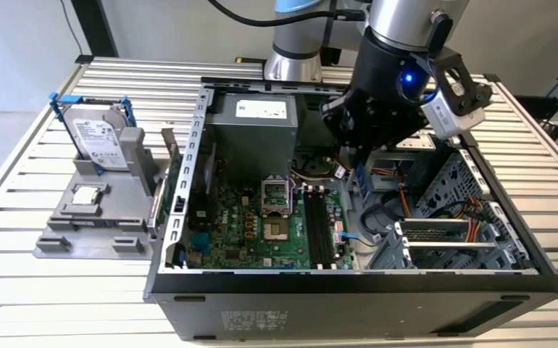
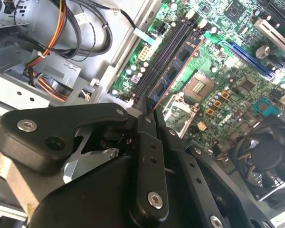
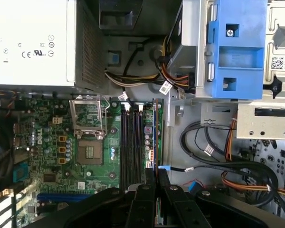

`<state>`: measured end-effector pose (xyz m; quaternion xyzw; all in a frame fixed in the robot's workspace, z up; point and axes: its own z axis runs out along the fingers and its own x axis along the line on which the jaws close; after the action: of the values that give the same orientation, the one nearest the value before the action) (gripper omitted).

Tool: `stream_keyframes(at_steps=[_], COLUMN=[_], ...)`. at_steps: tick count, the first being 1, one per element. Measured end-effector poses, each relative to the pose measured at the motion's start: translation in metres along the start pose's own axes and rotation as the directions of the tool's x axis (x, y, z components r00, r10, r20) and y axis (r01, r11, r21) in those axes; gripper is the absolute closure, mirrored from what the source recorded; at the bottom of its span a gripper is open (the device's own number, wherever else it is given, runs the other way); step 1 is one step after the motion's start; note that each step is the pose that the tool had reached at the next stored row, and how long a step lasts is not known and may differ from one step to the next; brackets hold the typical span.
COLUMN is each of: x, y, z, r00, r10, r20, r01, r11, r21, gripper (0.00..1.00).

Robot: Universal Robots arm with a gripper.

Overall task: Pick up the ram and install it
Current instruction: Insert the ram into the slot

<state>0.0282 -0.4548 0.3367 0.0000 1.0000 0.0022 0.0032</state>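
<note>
My gripper [image 3: 156,175] is shut on the ram [image 3: 155,133], a long thin board that I see edge-on in the first wrist view. In the second wrist view the ram [image 2: 175,71] shows dark chips and an orange edge, and it sticks out from between the black fingers [image 2: 145,124]. It hangs above the motherboard, beside the empty black memory slots [image 3: 131,142] and roughly in line with them. In the exterior view the gripper's fingers are about level with the top of the open computer case, to the right of the slots [image 1: 322,228].
The open CPU socket [image 3: 88,152] lies beside the slots. Around them are a grey power supply [image 1: 255,119], a blue drive cage [image 3: 237,47] and loose cables [image 3: 218,156]. Outside the case, a grey stand holds a hard drive in a blue frame [image 1: 96,134] and a square processor chip [image 1: 85,194].
</note>
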Motion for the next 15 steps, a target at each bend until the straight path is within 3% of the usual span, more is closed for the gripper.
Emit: stream_keyframes(at_steps=[15], x=[0.0001], y=[0.0000], z=[0.0128], r00=[1.0000], r10=[0.000], r20=[0.0000], r01=[0.000], r11=[1.0000], r21=[0.0052], gripper=[1.00])
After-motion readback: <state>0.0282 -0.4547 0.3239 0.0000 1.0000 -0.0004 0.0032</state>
